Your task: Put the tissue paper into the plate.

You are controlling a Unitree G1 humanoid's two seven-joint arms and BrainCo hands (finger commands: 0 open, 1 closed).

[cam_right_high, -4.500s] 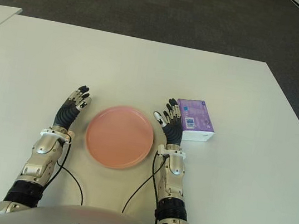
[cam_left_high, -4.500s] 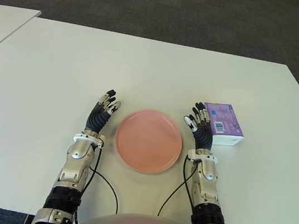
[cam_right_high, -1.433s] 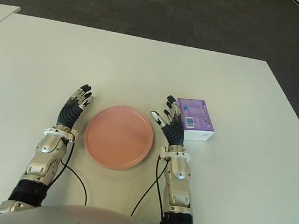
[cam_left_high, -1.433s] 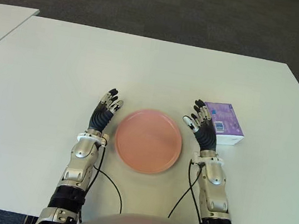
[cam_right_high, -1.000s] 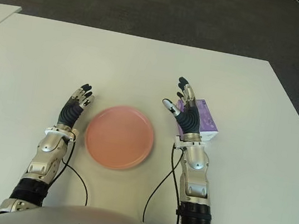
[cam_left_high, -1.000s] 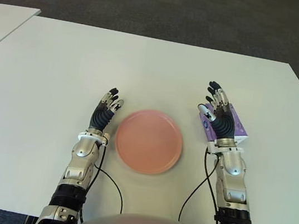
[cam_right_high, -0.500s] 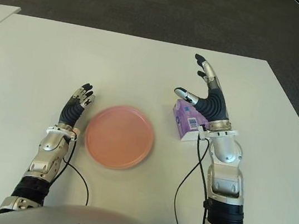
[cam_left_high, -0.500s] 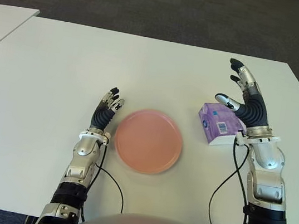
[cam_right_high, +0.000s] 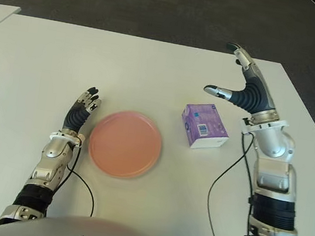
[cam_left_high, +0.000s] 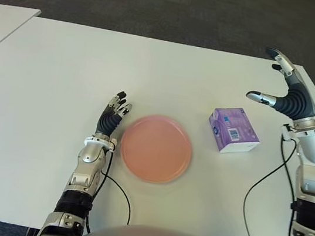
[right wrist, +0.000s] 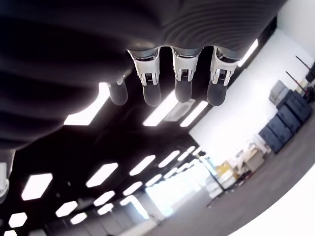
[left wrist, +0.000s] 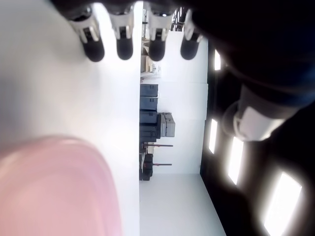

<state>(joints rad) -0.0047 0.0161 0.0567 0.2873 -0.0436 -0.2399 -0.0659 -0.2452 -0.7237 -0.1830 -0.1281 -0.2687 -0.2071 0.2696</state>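
Lying flat on the white rectangular surface (cam_left_high: 64, 68), the purple tissue paper pack with a white barcode label (cam_left_high: 233, 130) was found toward the right edge, roughly midway between the far and near edges. It sat apart from the round pink plate (cam_left_high: 156, 148), which stood nearer the middle of the surface and toward the near edge. The plate held nothing. A clear strip of bare surface separated the pack from the plate rim.

The right hand (cam_left_high: 285, 95) was observed raised above the surface, beyond the pack and closer to the far right corner. Its fingers were spread wide and straight, the thumb extended toward the left, and it grasped nothing. The right wrist view confirmed four fingers (right wrist: 181, 78) extended side by side with no object between them. No contact with the pack was seen.

The left hand (cam_left_high: 112, 118) showed just beside the left rim of the plate, fingers extended and close together, pointing toward the far edge, holding nothing. The left wrist view showed its fingertips (left wrist: 123, 43) straight over the white surface with the pink plate edge nearby.

Black cables (cam_left_high: 118, 192) ran from both forearms toward the near edge. Dark grey carpet (cam_left_high: 163, 3) lay beyond the far edge.
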